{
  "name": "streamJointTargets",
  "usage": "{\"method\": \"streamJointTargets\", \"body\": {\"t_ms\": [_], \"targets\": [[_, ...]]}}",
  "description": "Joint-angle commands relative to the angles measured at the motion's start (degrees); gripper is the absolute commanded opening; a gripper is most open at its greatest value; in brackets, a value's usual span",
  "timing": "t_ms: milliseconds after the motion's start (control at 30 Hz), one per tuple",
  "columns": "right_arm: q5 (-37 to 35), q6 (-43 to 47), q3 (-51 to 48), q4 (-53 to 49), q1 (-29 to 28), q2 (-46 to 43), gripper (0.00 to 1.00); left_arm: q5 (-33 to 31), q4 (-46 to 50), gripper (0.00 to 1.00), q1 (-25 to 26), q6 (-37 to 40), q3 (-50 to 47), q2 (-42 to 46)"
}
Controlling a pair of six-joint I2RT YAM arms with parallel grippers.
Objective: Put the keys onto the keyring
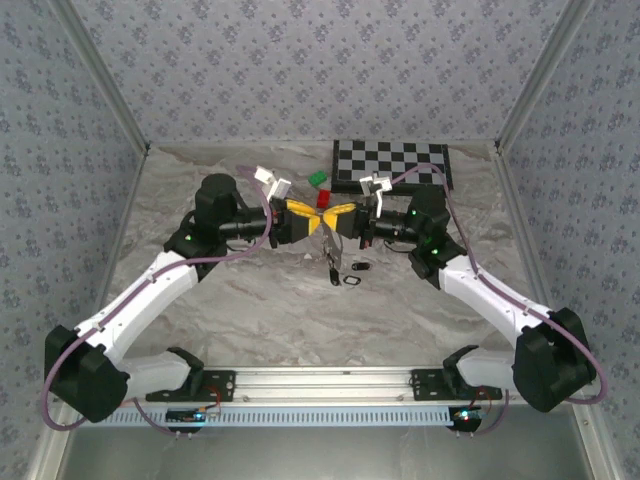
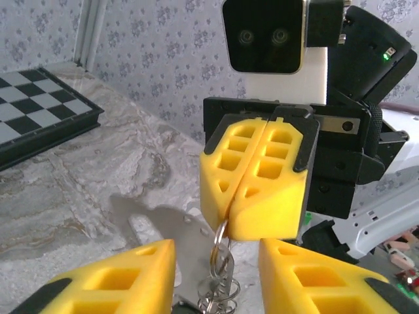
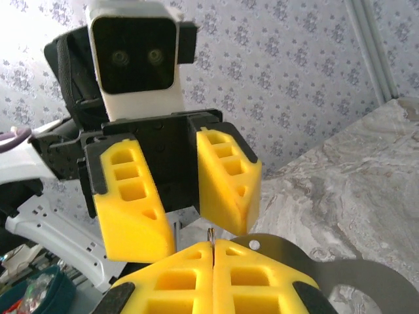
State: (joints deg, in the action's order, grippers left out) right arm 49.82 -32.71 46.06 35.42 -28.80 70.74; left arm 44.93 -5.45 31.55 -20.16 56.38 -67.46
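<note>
Checkerboard (image 1: 391,163) at the table's (image 1: 250,300) far edge — red block (image 1: 323,197), green block (image 1: 318,178) beside it.

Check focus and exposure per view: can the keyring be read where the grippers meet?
Left wrist: keyring crisp below the right gripper; left gripper's pads cropped at the bottom edge. Right wrist: wall washed out top left, ring a thin sliver. Top external: evenly lit, sharp, ring too small to read.

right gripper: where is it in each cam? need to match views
Top external: right gripper at centre, tip to tip with the left gripper.
Left wrist: right gripper mid-frame, shut on the keyring, facing the camera.
Right wrist: right gripper at bottom centre.
Shared landmark: the left gripper's yellow pads.
</note>
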Motion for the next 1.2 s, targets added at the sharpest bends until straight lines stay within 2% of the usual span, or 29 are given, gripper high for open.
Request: {"method": "streamJointTargets", "body": {"t_ms": [0, 267, 600, 967, 1167], "targets": [[-4.1, -2.2, -1.5, 4.9, -0.3, -2.0, 0.0, -2.4, -8.7, 0.42, 0.1, -5.1, -2.1, 3.5], [-8.9, -4.8, -4.3, 7.8, -0.1, -4.0, 0.0, -8.5, -14.3, 0.36, 0.1, -10.0, -7.3, 6.7], [-10.4, -9.1, -6.0, 12.9, -0.1, -4.7, 0.0, -7.9, -19.9, 0.36, 0.7, -14.3, -8.3, 3.8], [-9.8, -11.3, -6.6, 15.7, 0.1, -3.7, 0.0, -6.5, -18.7, 0.36, 3.2, -12.5, -5.9, 1.4], [-10.2, -21.4, -7.4, 27.0, 1.2, -0.8, 0.0, -7.2, -21.7, 0.36, 4.0, -14.3, -5.6, 0.6]]}}
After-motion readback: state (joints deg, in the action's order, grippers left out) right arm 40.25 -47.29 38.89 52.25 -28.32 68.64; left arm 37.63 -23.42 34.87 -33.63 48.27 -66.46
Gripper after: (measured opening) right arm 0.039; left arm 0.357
